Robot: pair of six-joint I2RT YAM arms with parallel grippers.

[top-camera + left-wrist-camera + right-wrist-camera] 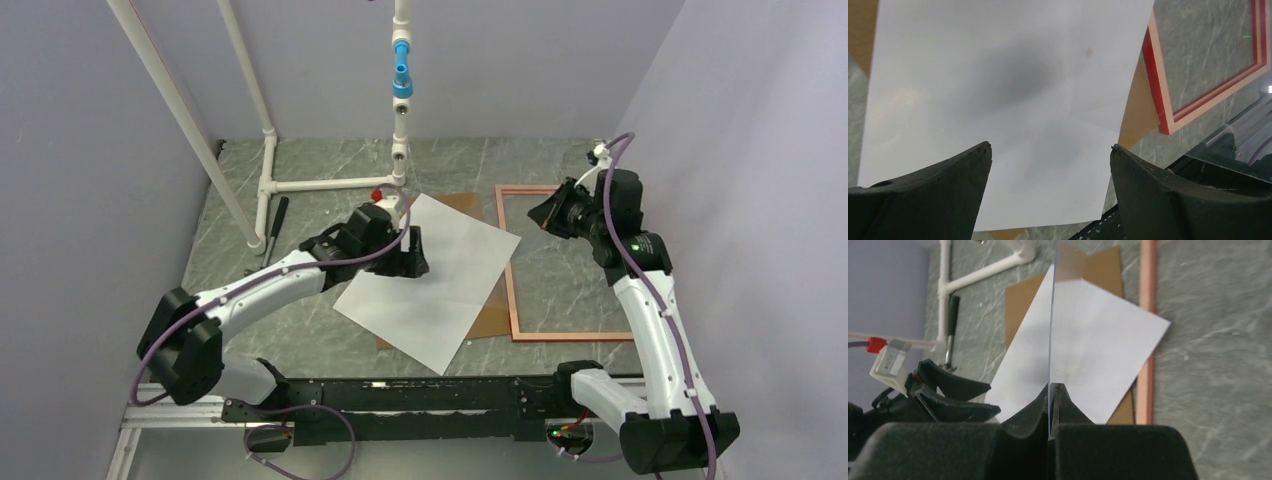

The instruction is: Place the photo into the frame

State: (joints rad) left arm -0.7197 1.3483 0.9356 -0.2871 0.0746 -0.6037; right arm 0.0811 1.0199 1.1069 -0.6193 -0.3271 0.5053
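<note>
Right wrist, clear pane point(1052, 315) edge-on, flat white rectangular photo point(1098, 340)

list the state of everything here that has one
left gripper, jaws wide open above the photo, holding nothing
right gripper, jaws shut on the clear pane
clear pane, gripped by one edge
photo, lying white face up on the backing board, not in the frame
backing board, lying flat, mostly covered by the photo
frame, lying flat, empty

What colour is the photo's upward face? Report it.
Plain white, with a soft grey shadow on it. The top external view shows the photo best.
</note>
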